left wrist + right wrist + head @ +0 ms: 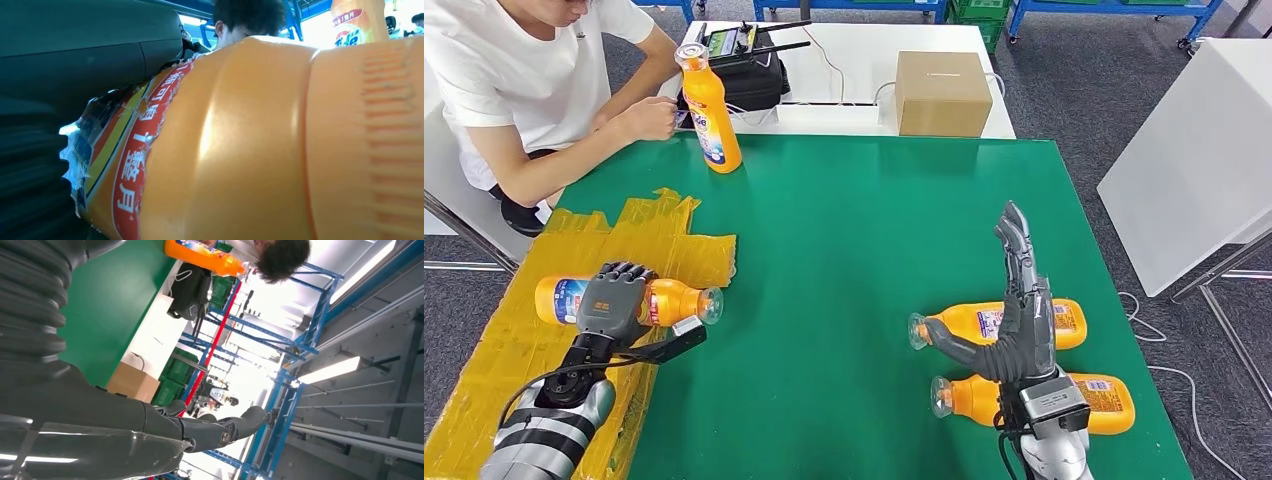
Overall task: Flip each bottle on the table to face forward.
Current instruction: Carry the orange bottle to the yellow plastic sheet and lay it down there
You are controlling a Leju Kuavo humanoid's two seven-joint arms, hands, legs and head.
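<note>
While the left hand (614, 300) wraps its fingers over the middle of one orange bottle (669, 300), that bottle is held in the air above the yellow taped patch (664, 235) at the near left of the green table (844, 220). Two more orange bottles lie on their sides at the near right, one (1069, 322) just behind the other (1104, 400), caps pointing left. A fourth bottle (712, 110) stands upright at the far left edge, next to a seated person (534, 90). The right hand (1022, 310) is above the two right bottles with its fingers stretched out straight and nothing in it. The bottles look like smooth, shiny plastic, so they are probably a bit slippery and could roll. They seem full, so likely a little heavy. The wide middle, over the label, looks like the best place to hold. The table cloth is flat and plain. Behind it sit a cardboard box (942, 92) and a black bag (749, 75) on a white table, with blue racks farther back.
</note>
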